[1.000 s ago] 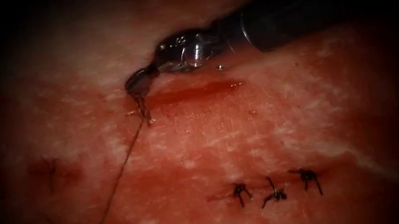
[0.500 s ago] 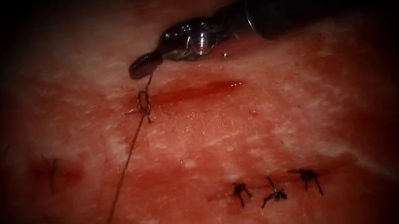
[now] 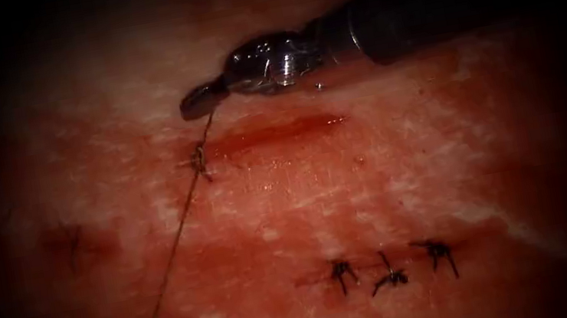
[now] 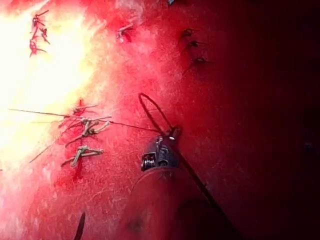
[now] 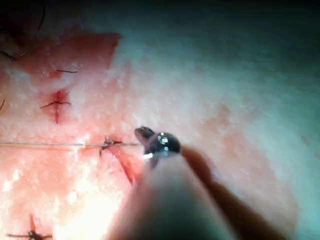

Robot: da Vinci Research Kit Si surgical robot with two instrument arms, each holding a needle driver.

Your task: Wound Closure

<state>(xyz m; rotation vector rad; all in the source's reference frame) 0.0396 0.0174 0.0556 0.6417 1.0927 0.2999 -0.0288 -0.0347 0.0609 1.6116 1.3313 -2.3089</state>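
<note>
The right pincer [image 3: 199, 100] is seen above the left end of the cut [image 3: 271, 133], clenched on the thread [image 3: 173, 247] a short way up from the knot [image 3: 199, 157]. Compared with the picture a second ago, the loop at that knot has been drawn small and snug against the tissue [image 3: 352, 193]. The knot lies just below and slightly left of the jaw tips; the strand's long axis runs on from it, down and to the left. Three finished stitches [image 3: 388, 269] lie well apart, lower right. In the right wrist view the strand [image 5: 60, 144] is shown taut and level through the knot [image 5: 107, 144] to the pincer [image 5: 145, 134]. In the left wrist view a tool [image 4: 172, 132] carries a dark loop of thread [image 4: 150, 107].
</note>
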